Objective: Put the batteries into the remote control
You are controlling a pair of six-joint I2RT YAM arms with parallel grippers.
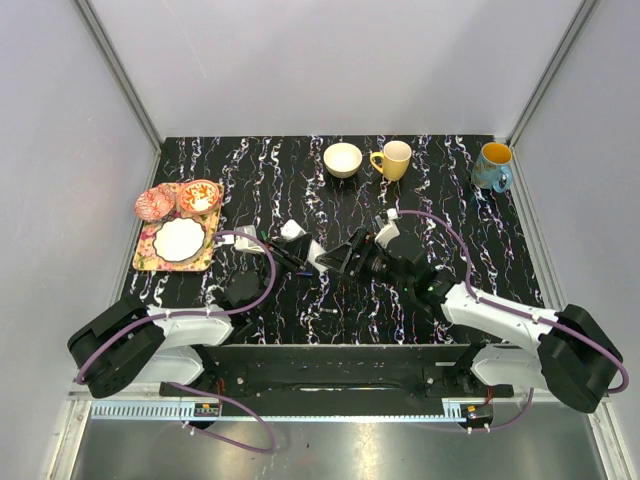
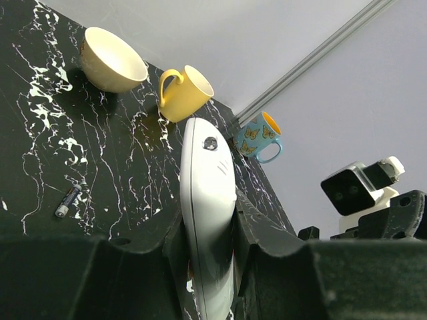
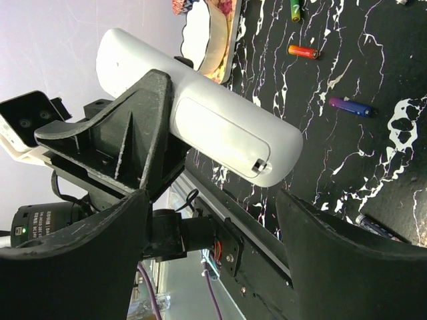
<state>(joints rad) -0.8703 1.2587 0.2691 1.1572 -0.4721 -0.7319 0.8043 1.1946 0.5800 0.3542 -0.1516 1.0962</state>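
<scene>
My left gripper (image 2: pixel 208 223) is shut on the white remote control (image 2: pixel 205 187) and holds it up off the table. In the right wrist view the remote (image 3: pixel 200 117) shows its back, with the battery cover and latch. My right gripper (image 3: pixel 213 200) is open and empty, its jaws wide apart just below the remote's free end. Batteries lie on the black marbled table: a red-orange one (image 3: pixel 303 51), a bluish one with a red end (image 3: pixel 350 107), a green one (image 3: pixel 295 8) and one more (image 2: pixel 68 201). In the top view the two grippers (image 1: pixel 305 258) (image 1: pixel 352 258) meet mid-table.
A cream bowl (image 1: pixel 343 159), a yellow mug (image 1: pixel 393 159) and a blue butterfly mug (image 1: pixel 492 166) stand along the far edge. A patterned tray (image 1: pixel 150 258) with a white plate and small dishes sits at the left. Grey walls enclose the table.
</scene>
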